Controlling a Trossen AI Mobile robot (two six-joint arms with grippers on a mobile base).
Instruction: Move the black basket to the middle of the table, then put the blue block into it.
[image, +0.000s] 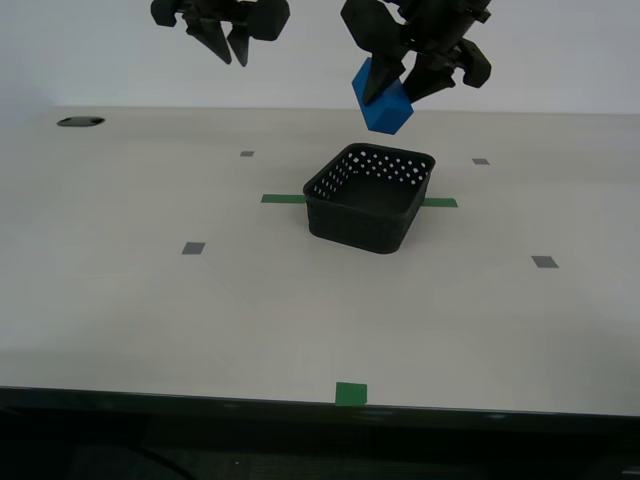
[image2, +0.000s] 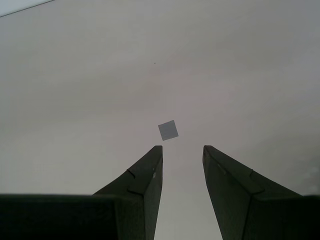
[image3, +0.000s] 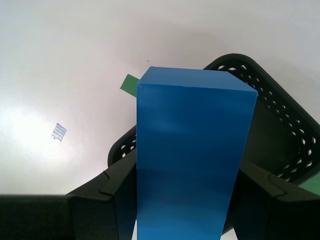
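The black basket (image: 360, 228) stands near the middle of the table (image: 150, 310), on the green tape strip (image: 283, 198). My first gripper (image: 400, 85) is shut on the blue block (image: 384, 108) and holds it tilted in the air, above the basket's far rim. In the first wrist view the blue block (image3: 190, 160) fills the gap between the jaws of my first gripper (image3: 187, 167), with the basket (image3: 282, 135) below it. My second gripper (image: 228, 48) hangs high at the exterior view's upper left, open and empty; the second wrist view shows this gripper (image2: 182, 148) over bare tabletop.
Small grey square marks (image: 194, 248) (image: 545, 262) lie on either side of the basket, and one shows in the second wrist view (image2: 168, 130). A green square mark (image: 350, 393) sits at the table's front edge. A dark oval opening (image: 80, 122) is at the far left.
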